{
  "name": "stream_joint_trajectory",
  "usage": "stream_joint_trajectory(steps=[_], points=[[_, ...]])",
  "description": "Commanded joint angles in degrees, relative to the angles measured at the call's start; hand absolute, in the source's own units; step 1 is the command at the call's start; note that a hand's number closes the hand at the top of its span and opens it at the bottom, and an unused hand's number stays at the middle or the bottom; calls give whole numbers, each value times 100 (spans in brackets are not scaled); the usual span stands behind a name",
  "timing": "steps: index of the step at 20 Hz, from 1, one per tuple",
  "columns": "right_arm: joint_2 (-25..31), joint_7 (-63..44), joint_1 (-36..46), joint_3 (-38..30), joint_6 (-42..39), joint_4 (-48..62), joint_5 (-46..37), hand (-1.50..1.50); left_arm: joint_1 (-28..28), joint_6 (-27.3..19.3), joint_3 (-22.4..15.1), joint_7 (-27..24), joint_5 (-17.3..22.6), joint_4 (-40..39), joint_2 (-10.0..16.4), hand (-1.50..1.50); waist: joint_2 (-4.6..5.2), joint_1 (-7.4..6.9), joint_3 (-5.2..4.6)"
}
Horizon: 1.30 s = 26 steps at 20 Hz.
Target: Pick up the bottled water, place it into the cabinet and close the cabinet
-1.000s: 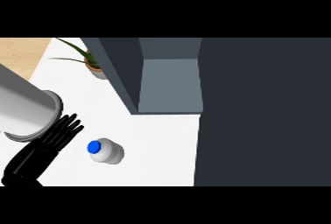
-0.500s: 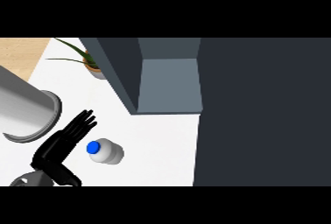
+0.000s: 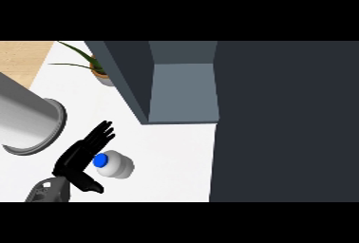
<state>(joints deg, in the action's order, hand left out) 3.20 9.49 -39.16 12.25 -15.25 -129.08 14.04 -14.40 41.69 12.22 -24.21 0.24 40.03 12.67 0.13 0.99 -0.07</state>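
Bottled water point(image 3: 118, 167): upright on the white surface point(image 3: 172, 156), blue cap up, near the open cabinet point(image 3: 184, 92); left hand point(image 3: 76, 160): fingers straight, slightly spread, just beside the bottle's left side.

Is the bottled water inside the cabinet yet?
No, the bottled water stands on the white counter, outside the cabinet, with the left hand open beside it.
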Motion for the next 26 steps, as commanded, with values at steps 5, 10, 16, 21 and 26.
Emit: stream_joint_trajectory(steps=[5,10,16,21,26], points=[[-77,487,-120,242,-77,296,-399,-150,-388,269,-214,-1202,-390,-1200,93,-150,4,24,-3],[-88,-199,425,48,258,-34,-147,-150,-615,107,-347,-1441,-487,-1636,-124,-150,21,-12,-6],[-37,359,134,140,-11,363,-294,-150,-993,410,-221,-1055,-136,-1798,-226,-150,1,12,0],[78,117,266,-166,-12,282,82,-150,-920,607,-305,-1207,-92,-2033,-455,-150,25,31,-6],[-38,-75,440,36,117,338,24,-150,-1000,713,-390,-1127,-94,-2134,-444,-150,32,15,-9]])
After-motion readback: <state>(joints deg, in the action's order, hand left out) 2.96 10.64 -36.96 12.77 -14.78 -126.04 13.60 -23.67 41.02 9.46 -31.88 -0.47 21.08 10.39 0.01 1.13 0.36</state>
